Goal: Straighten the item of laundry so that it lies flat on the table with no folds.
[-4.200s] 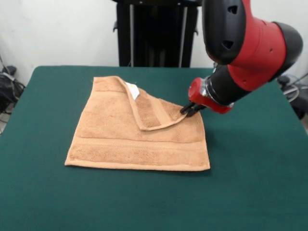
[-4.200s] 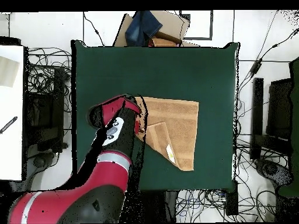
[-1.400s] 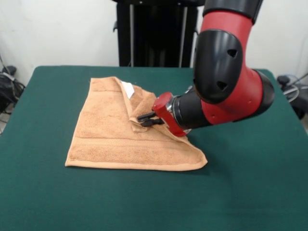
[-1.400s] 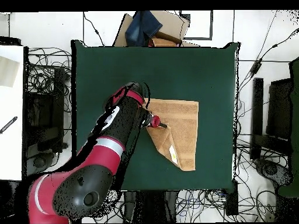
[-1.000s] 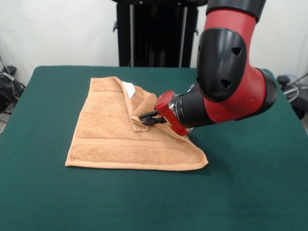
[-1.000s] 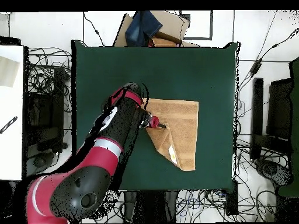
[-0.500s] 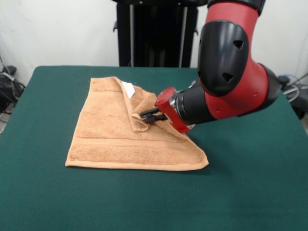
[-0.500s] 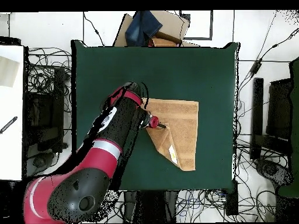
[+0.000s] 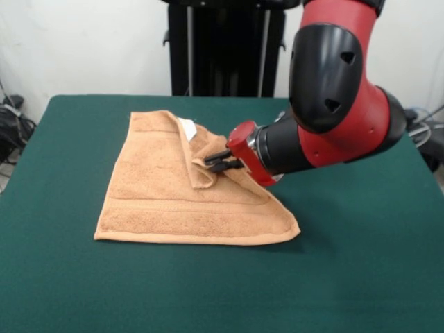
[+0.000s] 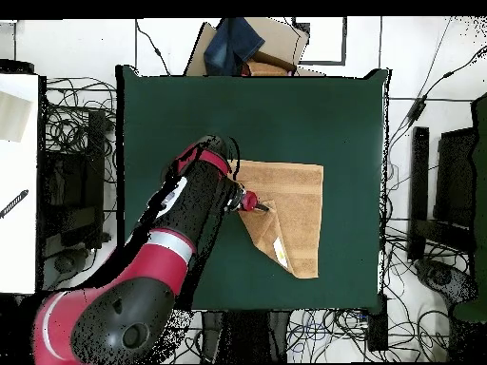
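Counter [image 9: 62, 291]: a large rectangular surface covered in dark green cloth, filling most of the front view; in the overhead view [image 10: 171, 114] it is seen as a green rectangle at frame centre.

Towel [image 9: 152, 187]: a tan terry-cloth piece, laid on the counter left of centre in the front view. The lower edge is seen flat along the cloth, with a woven band just above it. The upper right portion is folded over onto the body, forming a raised ridge that runs from the upper left corner down toward the middle. The lower right corner is drawn to a point at centre right. In the overhead view the towel [image 10: 300, 195] is placed right of centre, with the folded flap running diagonally toward the lower right.

Tag [image 9: 187, 127]: small, white, located at the upper part of the fold, near the top edge of the towel.

Tool [image 9: 211, 161]: black fingers, mounted on a red wrist, pointed left and set just above the towel's middle. The fingers are seen pinching the edge of the folded flap, which is lifted slightly off the layer beneath. In the overhead view the tool [image 10: 259, 203] is found at the towel's left edge.

Arm [image 9: 333, 104]: red and black, occupying the upper right of the front view, and the lower left of the overhead view [image 10: 162, 266].
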Available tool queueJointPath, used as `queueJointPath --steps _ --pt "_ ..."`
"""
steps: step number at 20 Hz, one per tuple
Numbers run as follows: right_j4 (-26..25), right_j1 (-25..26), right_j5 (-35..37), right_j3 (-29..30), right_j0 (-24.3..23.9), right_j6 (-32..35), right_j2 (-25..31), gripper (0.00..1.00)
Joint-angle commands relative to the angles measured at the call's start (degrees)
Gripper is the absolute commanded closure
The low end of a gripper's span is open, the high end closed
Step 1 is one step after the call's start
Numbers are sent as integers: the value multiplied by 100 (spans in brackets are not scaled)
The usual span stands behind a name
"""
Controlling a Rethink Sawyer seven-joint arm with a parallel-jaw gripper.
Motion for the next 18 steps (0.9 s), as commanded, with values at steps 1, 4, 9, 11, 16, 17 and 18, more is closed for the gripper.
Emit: queueJointPath --steps 1,4,9,11,16,17,18 --pt "158 -78 -133 621 142 1398 141 100" --pt "138 -125 -92 661 188 1444 87 100" --pt "159 -230 144 886 371 1723 -173 100" --pt "164 -197 196 842 388 1686 -230 100" --pt "216 -125 259 817 428 1735 -377 100" --pt "226 -130 249 833 443 1753 -390 100" --pt "235 -136 238 850 458 1772 -403 100"
